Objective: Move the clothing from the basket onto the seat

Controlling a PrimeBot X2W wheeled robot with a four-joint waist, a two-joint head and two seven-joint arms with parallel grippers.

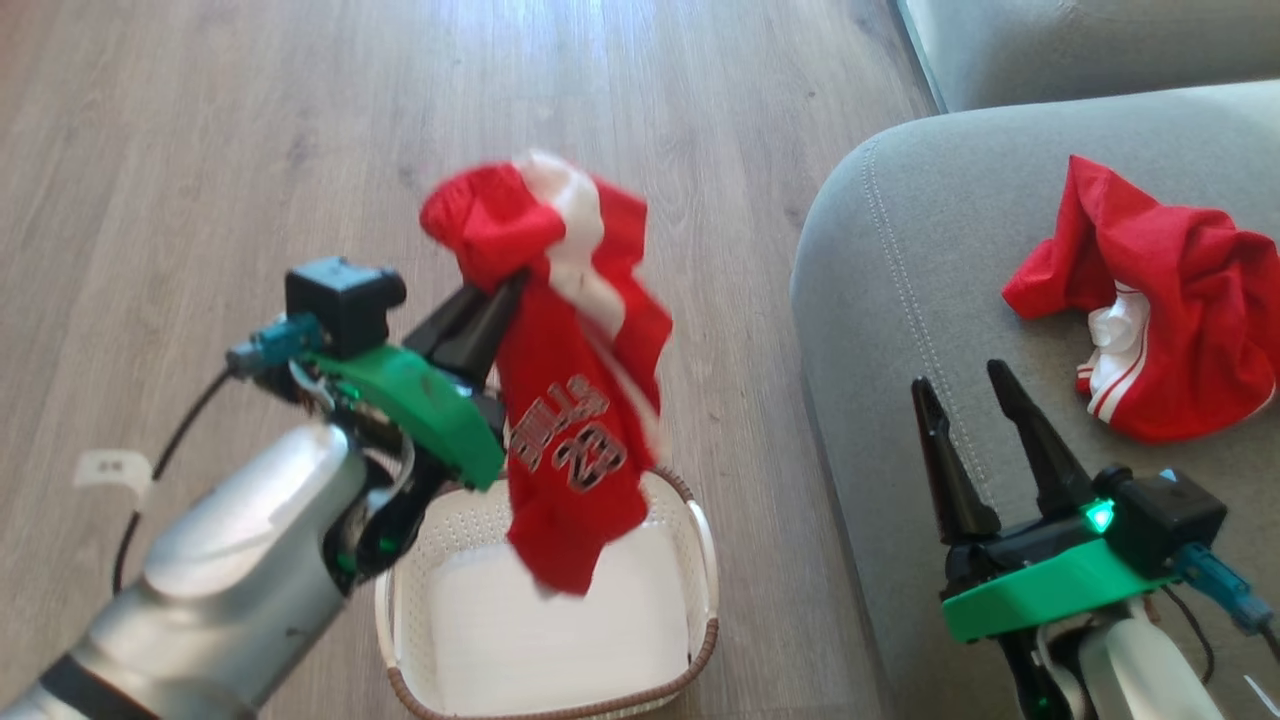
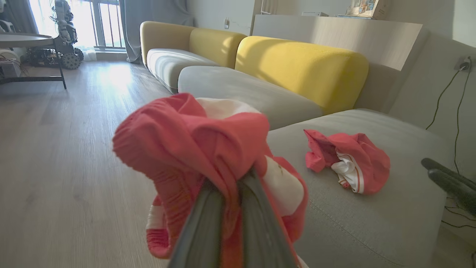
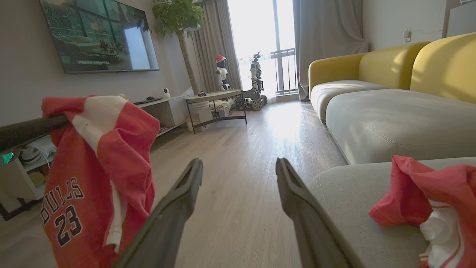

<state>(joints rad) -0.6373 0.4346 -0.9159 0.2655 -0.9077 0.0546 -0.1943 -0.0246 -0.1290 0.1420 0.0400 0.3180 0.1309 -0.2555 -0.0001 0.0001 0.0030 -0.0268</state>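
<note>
Pinching the thin, crumpled jersey [image 1: 575, 400] is the left end effector [image 1: 510, 285]; right end effector [image 1: 957, 377] gapes wide.

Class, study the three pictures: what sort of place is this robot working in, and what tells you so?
Most likely a home living room: a long sofa with grey seats and yellow backs, a large television on the wall, and a tall indoor plant beside a curtained window.
</note>
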